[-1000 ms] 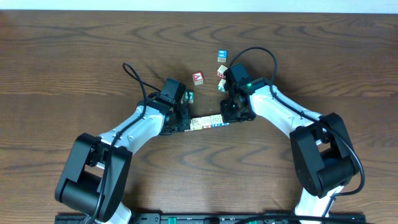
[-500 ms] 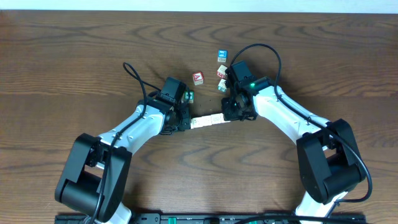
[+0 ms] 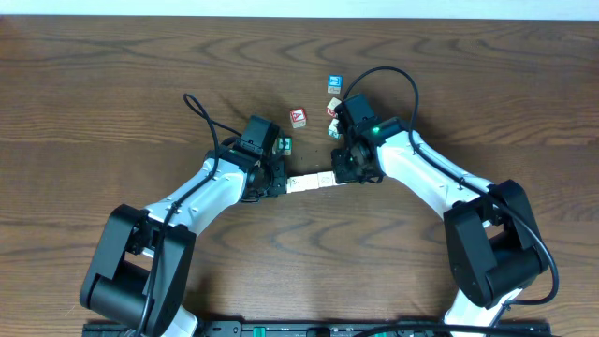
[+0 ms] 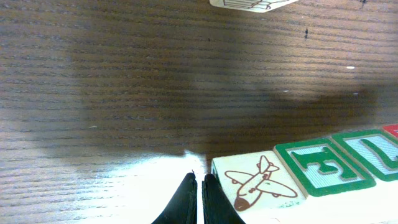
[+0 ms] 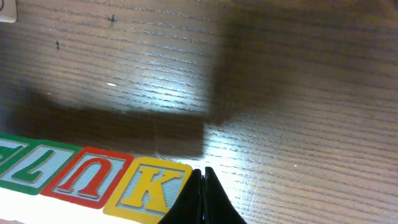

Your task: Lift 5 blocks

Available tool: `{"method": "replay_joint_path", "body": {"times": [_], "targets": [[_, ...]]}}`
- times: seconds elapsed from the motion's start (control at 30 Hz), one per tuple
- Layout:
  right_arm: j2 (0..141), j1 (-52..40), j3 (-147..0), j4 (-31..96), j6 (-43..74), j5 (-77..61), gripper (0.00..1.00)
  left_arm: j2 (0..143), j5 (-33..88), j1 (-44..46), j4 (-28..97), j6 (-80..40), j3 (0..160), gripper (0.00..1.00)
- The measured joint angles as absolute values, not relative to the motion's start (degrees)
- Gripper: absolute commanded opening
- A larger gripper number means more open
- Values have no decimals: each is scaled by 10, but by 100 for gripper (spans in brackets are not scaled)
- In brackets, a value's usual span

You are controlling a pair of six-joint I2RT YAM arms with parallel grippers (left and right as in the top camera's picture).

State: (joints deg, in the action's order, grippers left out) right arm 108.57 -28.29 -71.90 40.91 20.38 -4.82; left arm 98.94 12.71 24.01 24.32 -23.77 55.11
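Overhead, the row of blocks [image 3: 311, 182] spans the gap between left pincer [image 3: 282, 185] and right pincer [image 3: 339, 175]. Left wrist: the left pincer is clenched on nothing, the aeroplane block [image 4: 255, 183] just right of its tips. Right wrist: the right pincer is clenched empty, the K block [image 5: 149, 186] just left of its tips.

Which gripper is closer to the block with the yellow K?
Right. The right gripper, shut, sits right beside the K block. The left gripper, shut, is at the row's opposite end, beside the airplane block.
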Motion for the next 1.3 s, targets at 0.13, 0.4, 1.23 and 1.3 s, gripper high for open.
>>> {"method": "replay_joint_path", "body": {"times": [0.13,0.4,1.23,1.3], "targets": [[1086,-285,-719,409,209,-43,1,989,127,240,243,-238,551,7],[1086,-285,-719,409,215,-43,1,989,127,240,243,-238,551,7],[1086,-285,-719,410,218,-51,1,964,116,240,253,-238,551,7],[1086,-285,-719,410,219,-51,1,964,116,240,253,-238,551,7]]}}
